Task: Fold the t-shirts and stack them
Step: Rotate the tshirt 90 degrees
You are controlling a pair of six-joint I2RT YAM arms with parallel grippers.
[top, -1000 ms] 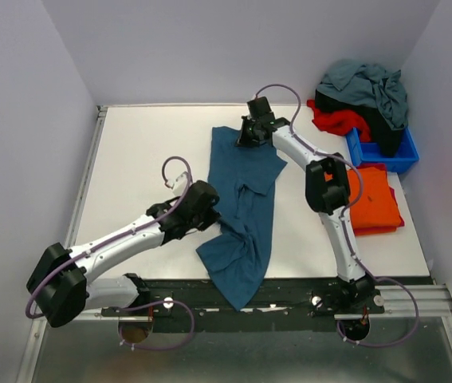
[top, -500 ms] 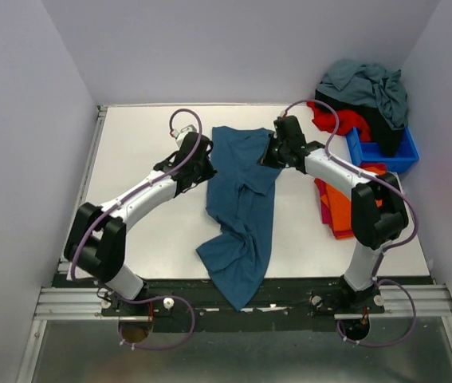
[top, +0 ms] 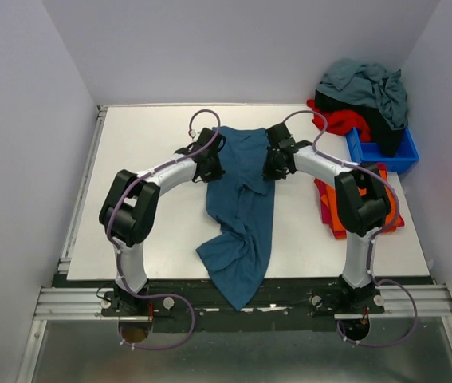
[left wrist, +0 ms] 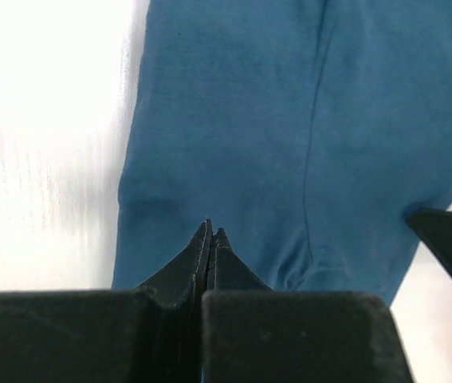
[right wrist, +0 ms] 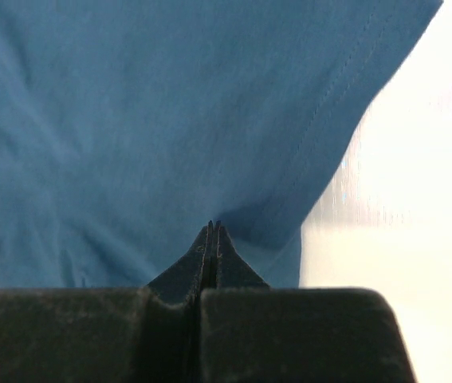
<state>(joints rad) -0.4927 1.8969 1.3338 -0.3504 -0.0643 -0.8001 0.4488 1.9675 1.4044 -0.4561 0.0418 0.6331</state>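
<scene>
Teal t-shirt [top: 243,209] lies on table [top: 142,152], long axis far-to-near, one end over the near edge. Left gripper [top: 212,166] and right gripper [top: 276,165] flank its far end, each shut and empty just above the cloth.

Two arms end in two hands, a left hand [top: 211,167] and a right hand [top: 275,166]. Six shirts show: one teal shirt [top: 241,211], one orange shirt [top: 331,214], one pink shirt [top: 320,190], one red shirt [top: 339,121], one black shirt [top: 385,129], one grey-blue shirt [top: 365,80]. There is one bin [top: 393,161] and one worktop [top: 146,144].
</scene>
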